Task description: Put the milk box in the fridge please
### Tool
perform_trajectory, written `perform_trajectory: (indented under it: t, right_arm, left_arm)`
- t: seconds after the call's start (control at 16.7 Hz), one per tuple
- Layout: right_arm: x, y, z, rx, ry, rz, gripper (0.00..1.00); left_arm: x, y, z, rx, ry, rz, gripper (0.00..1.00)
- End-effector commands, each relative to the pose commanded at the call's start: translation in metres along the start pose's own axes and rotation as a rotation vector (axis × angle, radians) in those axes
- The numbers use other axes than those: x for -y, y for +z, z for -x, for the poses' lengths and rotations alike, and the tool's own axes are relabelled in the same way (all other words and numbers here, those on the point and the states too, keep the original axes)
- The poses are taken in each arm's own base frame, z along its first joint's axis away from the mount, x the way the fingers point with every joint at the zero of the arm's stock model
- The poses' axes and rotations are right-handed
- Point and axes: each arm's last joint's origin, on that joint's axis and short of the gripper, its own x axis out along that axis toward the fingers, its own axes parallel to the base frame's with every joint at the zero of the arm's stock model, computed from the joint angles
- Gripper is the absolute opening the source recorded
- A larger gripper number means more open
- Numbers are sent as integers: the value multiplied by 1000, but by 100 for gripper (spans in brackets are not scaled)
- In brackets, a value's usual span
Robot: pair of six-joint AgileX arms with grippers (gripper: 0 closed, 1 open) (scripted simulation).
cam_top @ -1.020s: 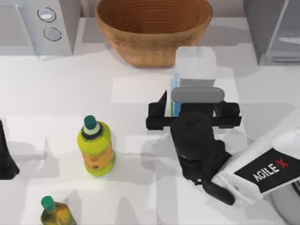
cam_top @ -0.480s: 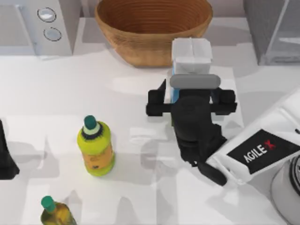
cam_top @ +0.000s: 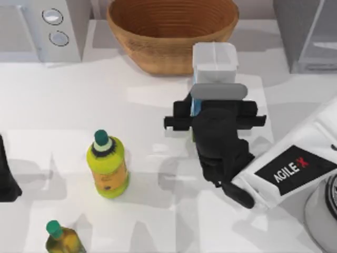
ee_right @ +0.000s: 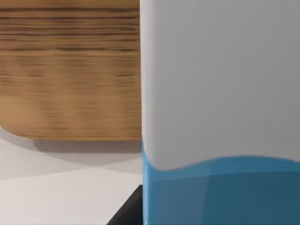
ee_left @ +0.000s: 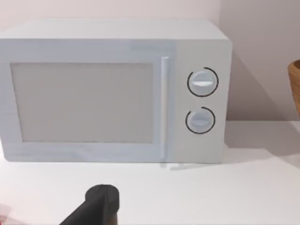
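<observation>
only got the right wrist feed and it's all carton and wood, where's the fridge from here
observer: top view puts the fridge at the table's far right corner, to the right of the milk box.
operator: whats the wood behind it
observer: a wicker basket; the carton stands upright just in front of its rim, with the right gripper at it.
operator: any bottles near my path
observer: both are on the left half: a yellow-green bottle and a second bottle at the near edge. The left gripper is parked at the left edge.
</observation>
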Motion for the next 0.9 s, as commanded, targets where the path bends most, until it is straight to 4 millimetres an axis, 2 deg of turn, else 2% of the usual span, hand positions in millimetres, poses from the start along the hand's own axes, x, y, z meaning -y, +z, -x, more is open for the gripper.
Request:
perform_trajectory:
  t: [0.3,0.9]
  right_arm:
    - [0,0,0,0,0,0,2]
    - [-1,1,1,1,3,-2,0]
  left_arm:
    - [0,0,0,0,0,0,100]
    - [0,0,0,0,0,0,100]
